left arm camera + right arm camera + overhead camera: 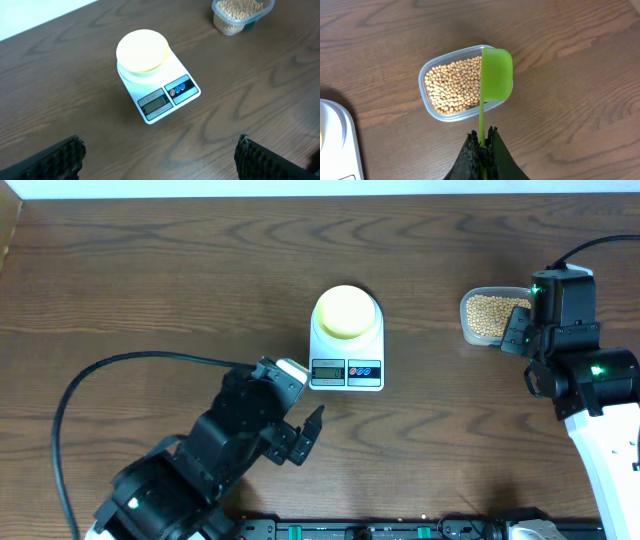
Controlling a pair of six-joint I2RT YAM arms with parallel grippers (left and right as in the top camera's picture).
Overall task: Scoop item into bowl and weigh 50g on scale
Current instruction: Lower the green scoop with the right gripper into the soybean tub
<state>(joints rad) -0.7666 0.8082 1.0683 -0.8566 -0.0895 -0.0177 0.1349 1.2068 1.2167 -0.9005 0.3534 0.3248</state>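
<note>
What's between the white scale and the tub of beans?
Nothing, just bare brown wooden table between the white flat kitchen scale and the clear plastic tub of small round tan beans. The overhead view shows that stretch plainly.

One scale (346,370), bowl (346,312), tub (423,87) and scoop (496,75); many beans (452,85)
</note>
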